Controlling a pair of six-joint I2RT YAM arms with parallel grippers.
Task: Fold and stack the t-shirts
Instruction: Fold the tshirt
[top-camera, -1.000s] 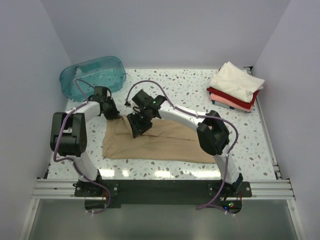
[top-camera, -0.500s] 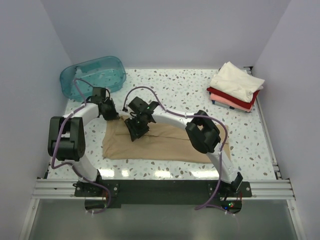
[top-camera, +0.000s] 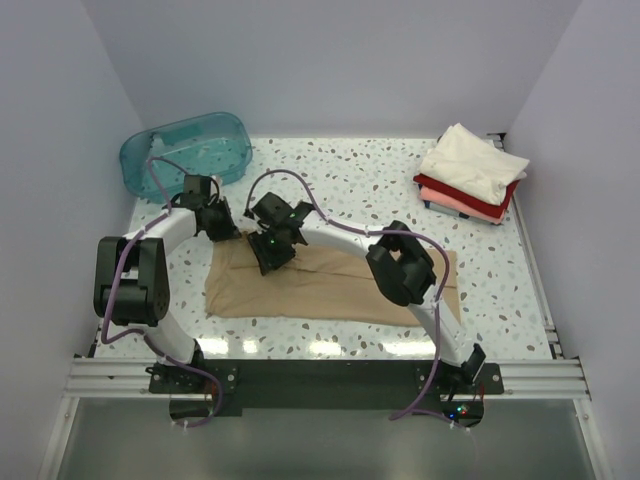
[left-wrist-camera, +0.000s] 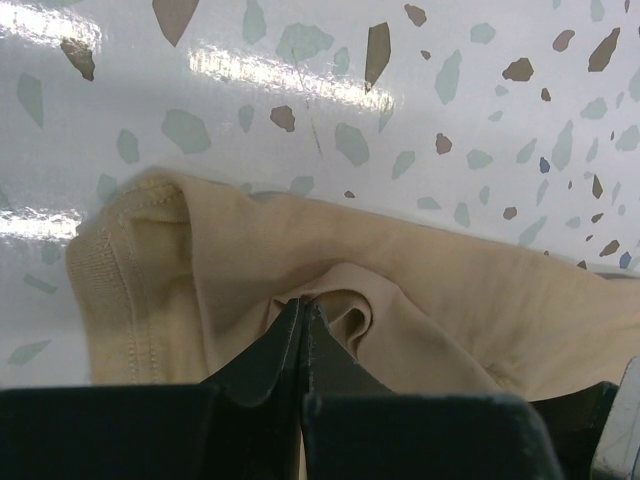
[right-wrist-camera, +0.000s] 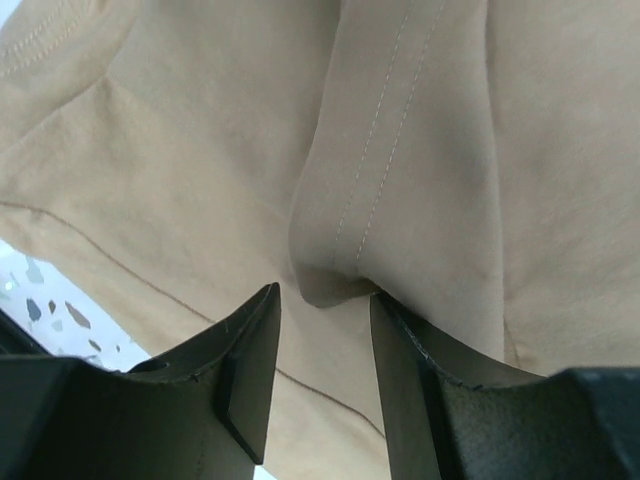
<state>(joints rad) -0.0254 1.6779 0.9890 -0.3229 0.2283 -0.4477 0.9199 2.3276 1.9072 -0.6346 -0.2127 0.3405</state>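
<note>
The tan t-shirt (top-camera: 330, 288) lies spread flat across the near middle of the table. My left gripper (top-camera: 222, 229) is at its far left corner. In the left wrist view it (left-wrist-camera: 303, 304) is shut on a small pinched-up fold of the tan cloth (left-wrist-camera: 450, 300), next to the ribbed collar. My right gripper (top-camera: 268, 254) is just right of it, over the shirt's far edge. In the right wrist view it (right-wrist-camera: 323, 300) is open, with a stitched hem fold of the tan cloth (right-wrist-camera: 380, 170) hanging between the jaws. The cream-white (top-camera: 475, 160), red (top-camera: 438, 187) and pink (top-camera: 462, 205) shirts are folded and stacked at the far right.
A translucent teal tub (top-camera: 185, 150) stands at the far left corner, just behind the left arm. The speckled table (top-camera: 360, 175) has walls on three sides. The two grippers are close together over the shirt's left end.
My right arm has swung left, moving its gripper a little left and lower, which uncovers the shirt's right end. My left gripper has shifted slightly left and up.
</note>
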